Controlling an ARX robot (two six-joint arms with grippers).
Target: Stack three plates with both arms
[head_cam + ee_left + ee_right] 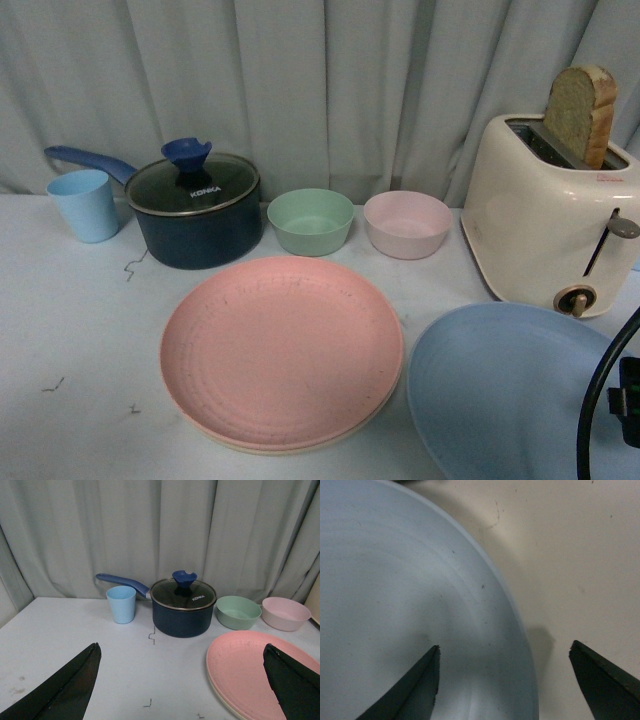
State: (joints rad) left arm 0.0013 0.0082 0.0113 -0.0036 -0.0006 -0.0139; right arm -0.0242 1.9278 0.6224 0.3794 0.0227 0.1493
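The pink plate (280, 345) lies at the table's middle, on top of the cream plate (300, 443), of which only a thin rim shows. The light blue plate (500, 390) rests to their right, near the front edge. My right gripper (505, 652) hangs open just above the light blue plate's (395, 590) rim, one finger over the plate and the other over bare table. My left gripper (182, 652) is open above the table to the left of the pink plate (250, 672), its right finger short of that plate. Part of the right arm (620, 400) shows at the front view's right edge.
At the back stand a light blue cup (83, 204), a dark blue pot (195, 210) with glass lid and long handle, a green bowl (310, 220) and a pink bowl (406, 223). A cream toaster (550, 225) holding bread stands at right. Curtains hang behind.
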